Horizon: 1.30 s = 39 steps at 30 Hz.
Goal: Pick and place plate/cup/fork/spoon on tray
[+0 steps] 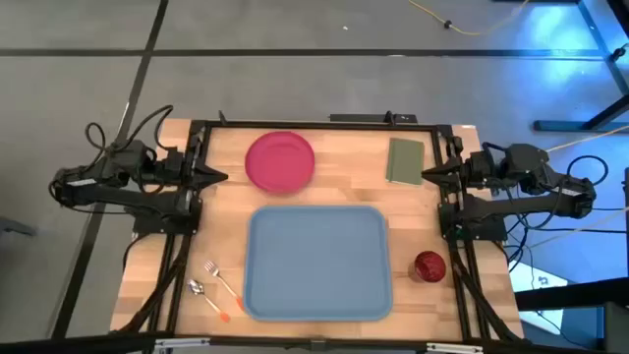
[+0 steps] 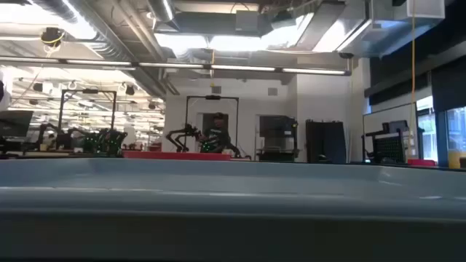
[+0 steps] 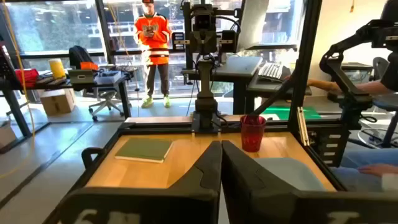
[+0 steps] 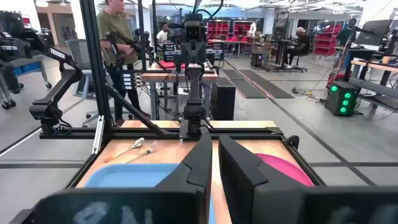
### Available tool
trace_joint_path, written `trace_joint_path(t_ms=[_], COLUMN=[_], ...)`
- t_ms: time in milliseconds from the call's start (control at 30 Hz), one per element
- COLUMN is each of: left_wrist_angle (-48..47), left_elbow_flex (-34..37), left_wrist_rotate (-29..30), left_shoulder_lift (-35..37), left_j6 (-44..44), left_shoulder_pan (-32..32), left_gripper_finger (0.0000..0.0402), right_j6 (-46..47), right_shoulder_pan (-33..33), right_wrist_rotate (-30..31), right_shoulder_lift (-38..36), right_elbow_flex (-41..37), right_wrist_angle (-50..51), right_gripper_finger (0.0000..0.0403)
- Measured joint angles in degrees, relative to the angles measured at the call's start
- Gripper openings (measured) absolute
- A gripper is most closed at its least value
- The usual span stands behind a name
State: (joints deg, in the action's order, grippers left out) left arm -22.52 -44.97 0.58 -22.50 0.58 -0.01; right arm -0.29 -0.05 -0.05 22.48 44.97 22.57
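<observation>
The light blue tray [image 1: 316,262] lies at the table's near middle; its rim fills the low view [image 2: 233,196]. The pink-red plate [image 1: 280,161] rests flat on the table beyond the tray. The dark red cup [image 1: 428,266] stands upright to the right of the tray. The fork [image 1: 222,282] and the spoon [image 1: 204,295] lie side by side to the left of the tray. My left gripper [image 1: 222,178] is shut, at the table's left edge beside the plate. My right gripper [image 1: 427,175] is shut, at the right edge.
A small green pad [image 1: 404,160] lies at the far right of the table, next to my right gripper. A black frame runs around the table's edges. People stand in the room beyond the table.
</observation>
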Motion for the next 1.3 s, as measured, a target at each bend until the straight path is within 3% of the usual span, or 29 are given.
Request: trace_joint_path(t_ms=[1033,1300], left_wrist_angle=[0.02,1.41], left_elbow_flex=[-0.02,-0.02], left_wrist_rotate=[0.05,1.92], left_shoulder_lift=[0.0,0.0], left_j6=[0.04,0.13], left_shoulder_pan=[-0.02,-0.02], left_gripper_finger=[0.0,0.0], right_j6=[0.04,6.15], right_shoulder_pan=[0.02,0.02], right_wrist_rotate=[-0.04,-0.06], right_shoulder_lift=[0.0,0.02], right_elbow_flex=[0.0,-0.02], right_wrist_angle=[-1.59,-3.84], right_gripper_finger=[0.0035,0.0035])
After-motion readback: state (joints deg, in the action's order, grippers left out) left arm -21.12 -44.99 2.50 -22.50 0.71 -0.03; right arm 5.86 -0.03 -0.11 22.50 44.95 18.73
